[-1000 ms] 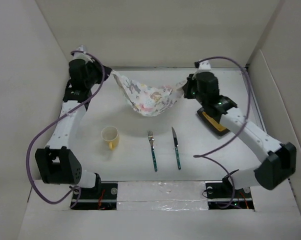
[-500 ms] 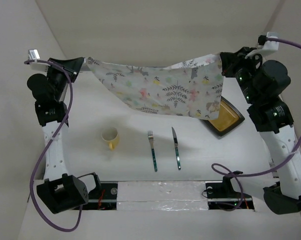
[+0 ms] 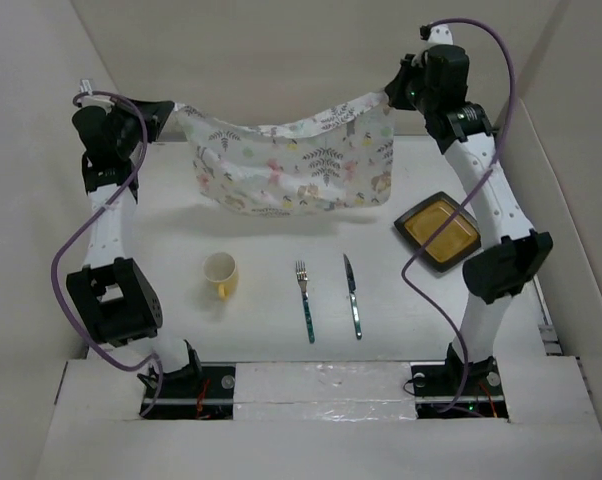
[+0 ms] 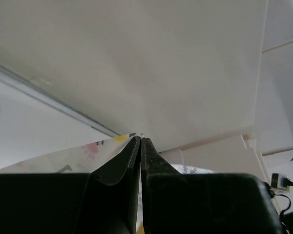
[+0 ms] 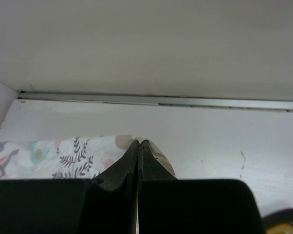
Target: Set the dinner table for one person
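Currently held: mat, stretched and sagging above the table's far edge
Left gripper: pressed together on the mat's left corner
Right gripper: pinched on the mat's right corner
Table: cup, fork and knife are laid toward the front edge, plate near the right edge

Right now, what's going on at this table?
Both arms hold a printed cloth mat in the air between them. The left gripper is shut on one top corner and the right gripper on the other, so it hangs over the far half of the dinner table. Nearer the bases, a yellow mug, fork, knife and square plate lie untouched.
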You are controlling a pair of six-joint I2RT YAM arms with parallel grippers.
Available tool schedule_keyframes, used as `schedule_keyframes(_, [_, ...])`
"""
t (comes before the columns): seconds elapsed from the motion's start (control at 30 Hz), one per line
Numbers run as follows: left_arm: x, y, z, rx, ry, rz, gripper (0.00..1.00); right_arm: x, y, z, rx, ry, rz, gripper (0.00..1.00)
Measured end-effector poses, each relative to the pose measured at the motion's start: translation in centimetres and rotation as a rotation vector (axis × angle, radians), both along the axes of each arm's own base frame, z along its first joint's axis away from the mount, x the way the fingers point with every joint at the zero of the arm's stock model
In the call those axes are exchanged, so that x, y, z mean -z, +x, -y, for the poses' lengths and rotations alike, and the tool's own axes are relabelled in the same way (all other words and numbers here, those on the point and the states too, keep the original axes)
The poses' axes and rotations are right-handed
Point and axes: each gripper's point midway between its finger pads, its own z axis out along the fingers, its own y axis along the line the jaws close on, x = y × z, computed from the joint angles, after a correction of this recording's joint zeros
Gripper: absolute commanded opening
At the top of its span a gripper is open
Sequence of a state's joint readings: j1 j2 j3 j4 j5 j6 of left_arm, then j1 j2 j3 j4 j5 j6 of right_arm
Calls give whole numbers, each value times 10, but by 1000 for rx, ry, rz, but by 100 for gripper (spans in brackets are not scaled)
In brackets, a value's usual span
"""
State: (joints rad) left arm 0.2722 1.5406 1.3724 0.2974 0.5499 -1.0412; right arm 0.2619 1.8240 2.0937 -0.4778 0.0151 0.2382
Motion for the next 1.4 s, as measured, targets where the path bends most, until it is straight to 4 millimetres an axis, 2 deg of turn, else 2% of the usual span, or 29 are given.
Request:
schedule_keyframes(0.07, [-15, 14, 0, 19, -1, 34, 0, -5, 20, -8, -18, 10, 16, 0])
schedule_keyframes(0.17, [-27, 17, 4, 39, 5, 66, 0, -12, 25, -10, -32, 18, 32, 0])
schedule_keyframes(0.27, [-31, 8, 8, 51, 18, 94, 0, -10, 9, -6, -41, 25, 40, 0])
schedule_keyframes(0.37, [-11, -12, 11, 57, 21, 78, 0, 16, -22, 3, -43, 34, 5, 0])
schedule_keyframes(0.43, [17, -25, 11, 54, 17, 45, 0, 46, -41, 8, -45, 45, -24, 0])
schedule_keyframes(0.5, [61, -36, 9, 41, 2, -33, 0, 89, -52, 11, -46, 60, -79, 0])
schedule_keyframes(0.63, [163, -59, 9, 24, -36, -248, 0, 200, -65, 21, -29, 66, -275, 0])
schedule_keyframes(0.7, [203, -75, 14, 27, -46, -341, 0, 255, -81, 26, -16, 57, -393, 0])
schedule_keyframes(0.77, [229, -88, 16, 31, -38, -410, 0, 294, -96, 32, -1, 53, -486, 0])
schedule_keyframes(0.83, [243, -95, 18, 36, -23, -446, 0, 315, -108, 33, 3, 62, -532, 0])
schedule_keyframes(0.97, [254, -103, 16, 31, 19, -470, 0, 335, -126, 31, -9, 89, -556, 0])
schedule_keyframes(1.2, [257, -121, 14, 3, 79, -474, 0, 340, -150, 36, -5, 107, -534, 0])
schedule_keyframes(1.4, [287, -139, 13, -24, 77, -563, 0, 348, -169, 44, 8, 115, -536, 0])
